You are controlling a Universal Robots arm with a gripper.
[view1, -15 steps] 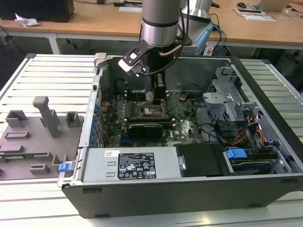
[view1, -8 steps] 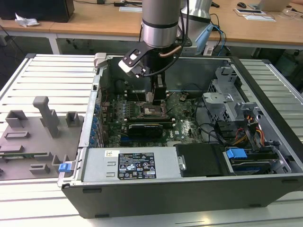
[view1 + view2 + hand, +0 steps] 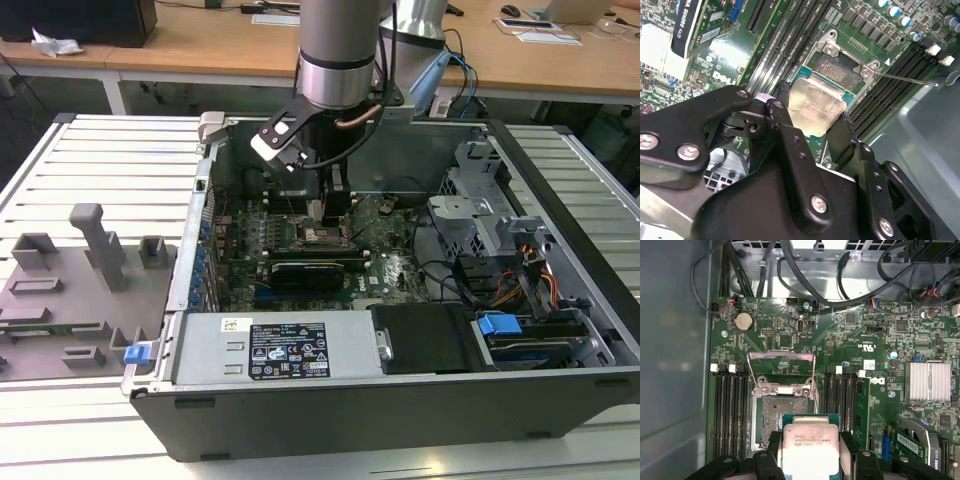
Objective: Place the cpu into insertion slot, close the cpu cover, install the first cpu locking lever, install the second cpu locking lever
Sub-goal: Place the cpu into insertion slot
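My gripper [image 3: 810,441] is shut on the cpu [image 3: 810,452], a flat square chip with a pale silver top on a green edge. It is pinched between two black fingers [image 3: 785,122]. The cpu [image 3: 815,107] hangs partly over the insertion slot [image 3: 776,415], whose dark contact field [image 3: 840,70] lies bare. The cpu cover [image 3: 782,355] stands raised at the slot's far side. Thin locking levers [image 3: 751,374] stick up loose beside the slot, and one wire lever [image 3: 905,80] reaches out over the memory slots. In the exterior view the gripper [image 3: 330,212] hangs inside the open computer case, just above the slot [image 3: 325,238].
Black memory slots [image 3: 732,405] flank the socket on both sides. A long black expansion card [image 3: 305,270] lies close by. Cable bundles [image 3: 805,280] and the grey case wall [image 3: 675,365] border the board. A drive cage [image 3: 480,215] fills the case at the exterior view's right.
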